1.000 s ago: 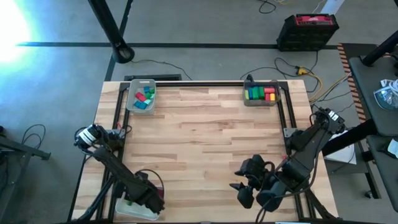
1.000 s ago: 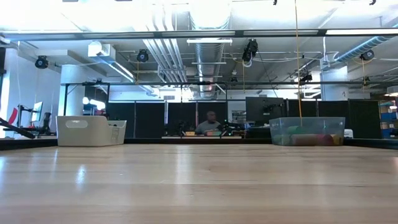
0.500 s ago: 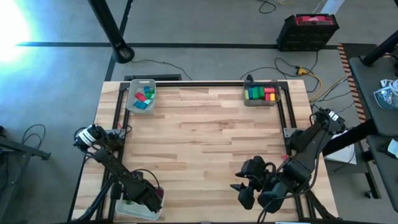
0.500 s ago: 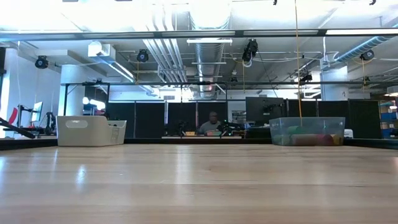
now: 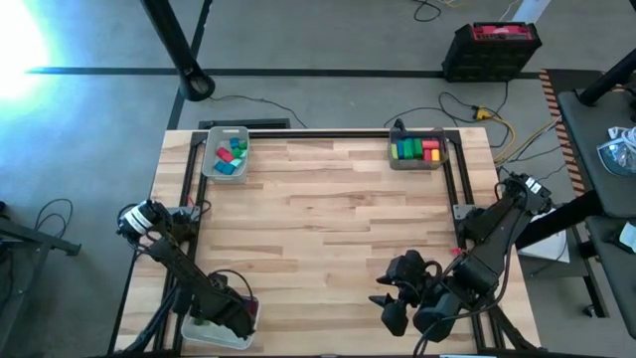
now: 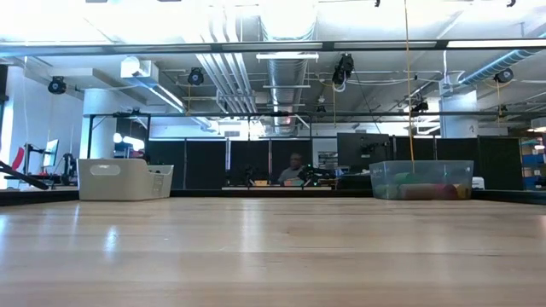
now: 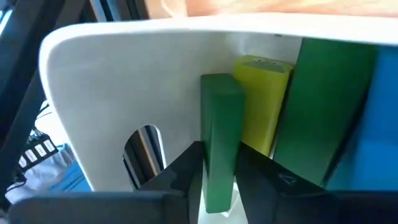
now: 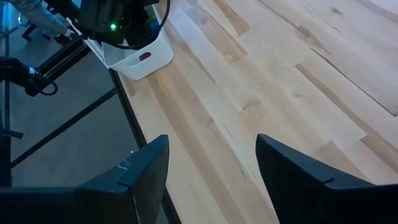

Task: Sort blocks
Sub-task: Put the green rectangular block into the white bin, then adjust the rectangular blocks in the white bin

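The table (image 5: 318, 239) held three trays. One tray (image 5: 226, 152) sat at the far left corner with blocks (image 5: 231, 154) in it. Another tray (image 5: 418, 149) sat at the far right corner with blocks (image 5: 417, 150) in a row inside. A third tray (image 5: 204, 336) sat at the near left corner. The left pincer (image 7: 219, 180) was down inside that tray, around an upright block (image 7: 219, 146), with more blocks (image 7: 317, 112) standing beside it. The right pincer (image 5: 388, 300) hung over the near right part of the table, well apart from every tray.
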`<action>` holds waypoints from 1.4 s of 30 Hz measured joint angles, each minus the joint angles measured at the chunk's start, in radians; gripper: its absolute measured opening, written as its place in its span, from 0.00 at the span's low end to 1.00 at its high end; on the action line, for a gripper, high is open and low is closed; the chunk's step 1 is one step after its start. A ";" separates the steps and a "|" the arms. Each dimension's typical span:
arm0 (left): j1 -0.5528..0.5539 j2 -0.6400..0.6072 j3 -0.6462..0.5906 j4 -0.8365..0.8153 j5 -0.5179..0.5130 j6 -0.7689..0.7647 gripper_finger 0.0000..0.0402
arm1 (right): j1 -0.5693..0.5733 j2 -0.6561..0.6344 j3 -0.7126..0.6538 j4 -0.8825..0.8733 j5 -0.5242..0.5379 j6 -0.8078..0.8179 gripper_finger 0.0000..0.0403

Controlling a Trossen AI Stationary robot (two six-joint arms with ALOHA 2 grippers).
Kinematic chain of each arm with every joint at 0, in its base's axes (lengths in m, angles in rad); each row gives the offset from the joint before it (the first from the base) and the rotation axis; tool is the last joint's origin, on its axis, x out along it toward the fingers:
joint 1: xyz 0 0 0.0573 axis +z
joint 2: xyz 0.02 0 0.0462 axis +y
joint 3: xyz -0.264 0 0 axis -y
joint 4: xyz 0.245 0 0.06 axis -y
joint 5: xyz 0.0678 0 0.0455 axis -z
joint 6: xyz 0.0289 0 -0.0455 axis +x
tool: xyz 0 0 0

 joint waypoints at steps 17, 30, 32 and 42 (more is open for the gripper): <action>-0.065 -0.001 0.181 0.008 -0.137 -0.146 0.35 | 0.000 0.002 -0.009 0.001 0.057 0.020 0.63; -0.060 -0.006 0.109 -0.038 -0.175 -0.093 0.08 | -0.017 0.045 -0.011 0.009 0.078 0.081 0.58; -0.061 -0.001 0.102 -0.056 -0.193 -0.100 0.02 | -0.016 0.050 -0.011 0.009 0.077 0.096 0.58; -0.063 -0.001 0.107 -0.020 -0.136 -0.140 0.00 | -0.009 0.070 -0.011 0.009 0.071 0.133 0.62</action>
